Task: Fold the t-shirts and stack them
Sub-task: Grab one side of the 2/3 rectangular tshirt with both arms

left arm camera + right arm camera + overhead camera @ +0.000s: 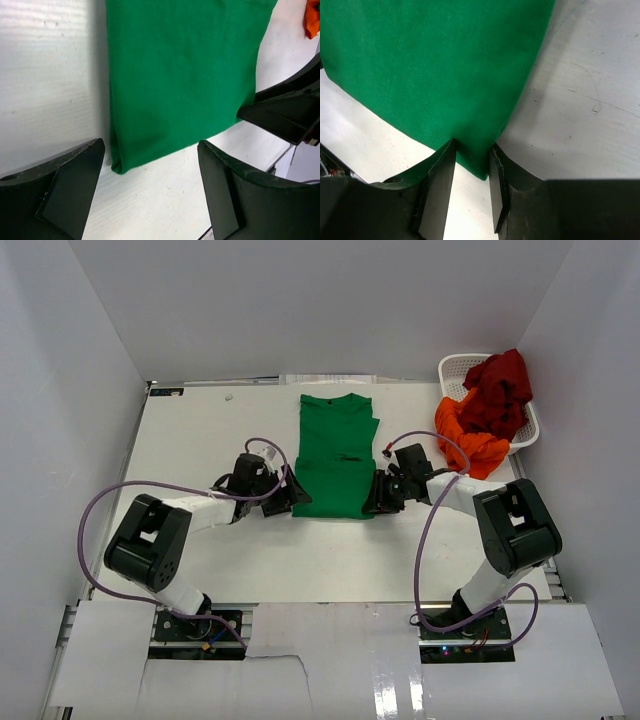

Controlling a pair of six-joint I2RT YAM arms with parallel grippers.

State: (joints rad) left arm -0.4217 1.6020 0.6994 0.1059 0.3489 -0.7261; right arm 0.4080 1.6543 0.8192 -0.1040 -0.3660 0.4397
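Note:
The green t-shirt (337,455) lies flat on the table, folded into a long strip with its collar at the far end. My left gripper (288,496) is open at the shirt's near left corner; in the left wrist view (150,150) the corner of the shirt (120,162) lies just beside my left finger, untouched. My right gripper (377,496) sits at the near right corner, with the jaws partly open and straddling the shirt's corner (475,160), not pinching it. The orange t-shirt (470,435) and the dark red t-shirt (498,390) lie bunched in and over the basket.
The white lattice basket (455,368) stands at the far right corner of the table. White walls enclose the table on three sides. My right gripper's black body (285,110) shows across the shirt in the left wrist view.

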